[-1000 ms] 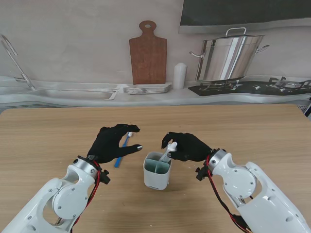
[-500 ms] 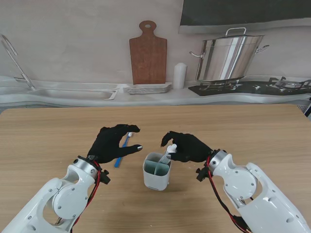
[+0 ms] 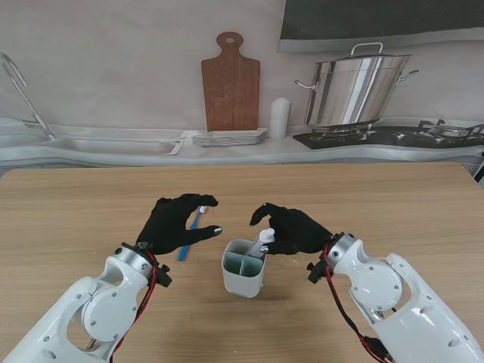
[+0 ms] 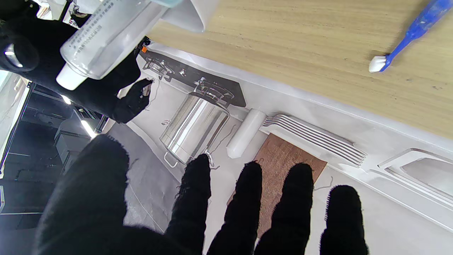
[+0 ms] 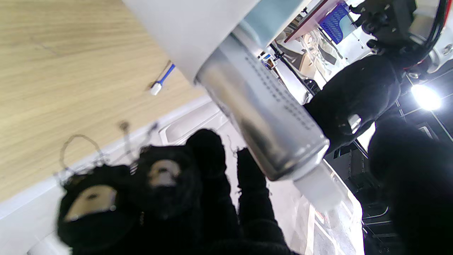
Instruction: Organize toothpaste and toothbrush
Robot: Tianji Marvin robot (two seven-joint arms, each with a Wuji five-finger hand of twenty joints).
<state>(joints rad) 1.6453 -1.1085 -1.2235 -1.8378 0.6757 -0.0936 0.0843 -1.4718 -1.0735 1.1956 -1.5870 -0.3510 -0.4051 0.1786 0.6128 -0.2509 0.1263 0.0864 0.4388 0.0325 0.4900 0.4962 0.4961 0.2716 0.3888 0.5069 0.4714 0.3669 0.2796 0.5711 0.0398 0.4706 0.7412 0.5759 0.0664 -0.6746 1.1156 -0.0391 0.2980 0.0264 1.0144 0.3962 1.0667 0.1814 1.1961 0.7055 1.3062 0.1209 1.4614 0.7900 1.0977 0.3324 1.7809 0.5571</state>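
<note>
A silver toothpaste tube [image 3: 262, 242] with a white cap leans in the white three-compartment holder cup [image 3: 243, 278], cap end up. My right hand [image 3: 293, 229] hovers just right of the cap with its fingers slightly parted, and in the right wrist view the tube [image 5: 269, 117] stands free between the fingers [image 5: 212, 177] and the thumb. The blue toothbrush [image 3: 190, 231] lies flat on the table, its white head [image 3: 203, 209] pointing away from me. My left hand [image 3: 175, 221] hangs open over its handle and hides part of it. The left wrist view shows the toothbrush [image 4: 407, 35] untouched.
The wooden table [image 3: 393, 204] extends well past both hands. Behind its far edge is a counter backdrop with a cutting board [image 3: 231, 83], stacked plates [image 3: 228, 138], a steel pot [image 3: 355, 87] and a sink [image 3: 113, 144].
My right hand's fingers have lifted off the toothpaste cap and parted slightly. The tube sits slightly lower in the cup, which has shifted a little to the left. The left hand has not moved.
</note>
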